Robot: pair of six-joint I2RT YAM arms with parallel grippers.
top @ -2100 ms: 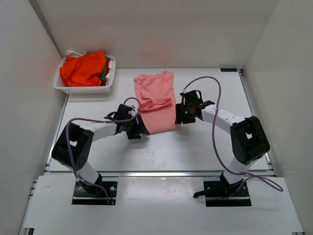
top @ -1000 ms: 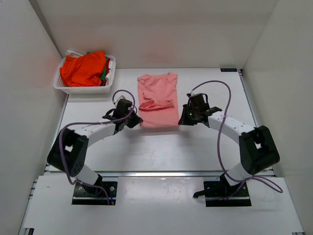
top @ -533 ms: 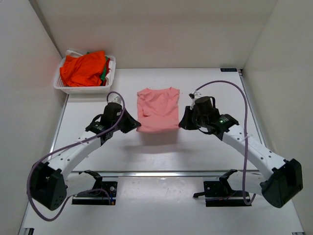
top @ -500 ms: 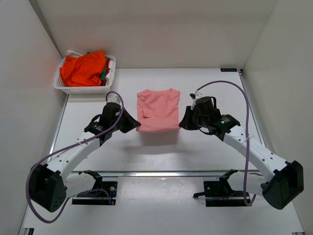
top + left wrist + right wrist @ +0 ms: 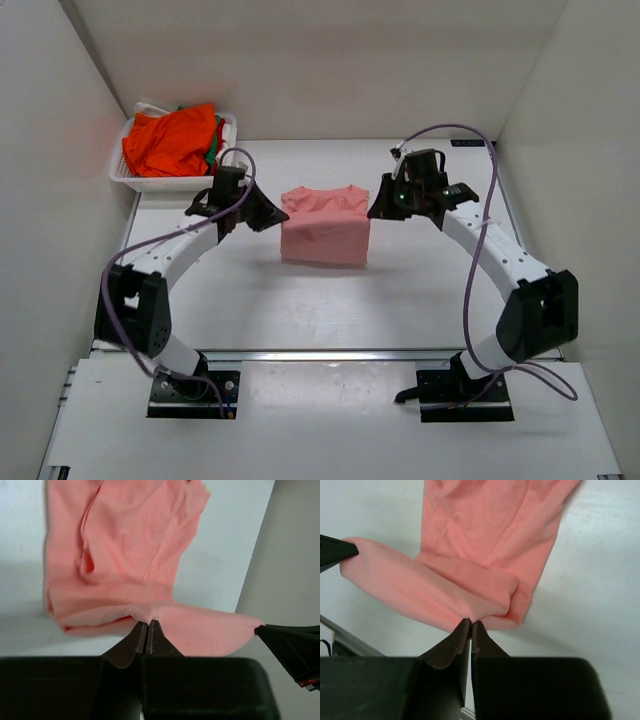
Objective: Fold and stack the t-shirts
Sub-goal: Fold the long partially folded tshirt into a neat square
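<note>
The pink t-shirt [image 5: 324,232] sits in the middle of the counter [image 5: 300,305], well apart from the near edge. Its lower layers lie on the white surface, folded into a roughly square block. One doubled-over edge is raised above them and stretched sideways between the two grippers, across the middle of the shirt.

The left gripper [image 5: 279,210] holds the left end of that raised edge. In the left wrist view its jaws are pressed together with only a thin pinch of pink cloth between them. The right gripper [image 5: 374,207] holds the right end in the same way, jaws closed tight on a fold of the cloth. In each wrist view the other gripper's tip shows at the far end of the stretched edge, and the rest of the shirt lies rumpled and creased below it. Both arms reach inward from their own sides, so the grippers face each other across the shirt.

Farther back, in the far left corner of the counter, a white basket [image 5: 168,183] holds the orange t-shirt [image 5: 168,140], bunched up, with a bit of green cloth [image 5: 212,150] at its right side. The basket is well apart from the pink shirt.
</note>
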